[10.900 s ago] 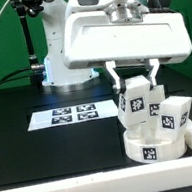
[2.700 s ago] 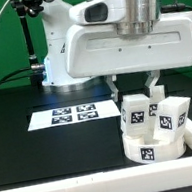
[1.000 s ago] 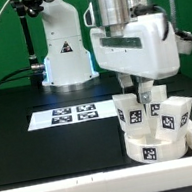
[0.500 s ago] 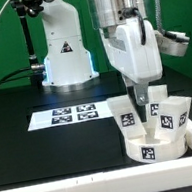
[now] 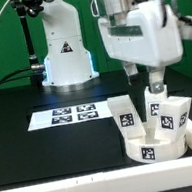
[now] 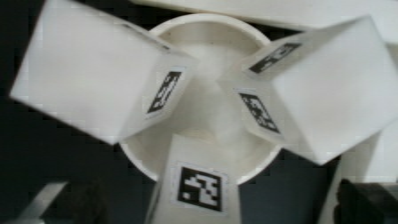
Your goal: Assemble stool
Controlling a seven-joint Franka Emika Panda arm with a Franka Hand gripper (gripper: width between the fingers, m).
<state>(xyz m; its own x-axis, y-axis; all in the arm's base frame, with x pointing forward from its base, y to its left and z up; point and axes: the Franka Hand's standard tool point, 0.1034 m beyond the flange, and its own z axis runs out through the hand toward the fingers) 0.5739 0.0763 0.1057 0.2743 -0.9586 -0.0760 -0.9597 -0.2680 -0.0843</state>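
Legs upright in seat, marker board beside; end effector above, grip state unclear.

No readable text, brand or number. Only black-and-white square tags: on stool legs, seat, and four on marker board on desk.

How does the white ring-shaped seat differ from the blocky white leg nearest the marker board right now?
The white ring-shaped seat is round and lies flat on the black table; the blocky white leg nearest the marker board is rectangular and stands in the seat, tilted outward. The seat's tag faces the camera low down; the leg's sits higher. Both are white plastic with black-and-white tags.
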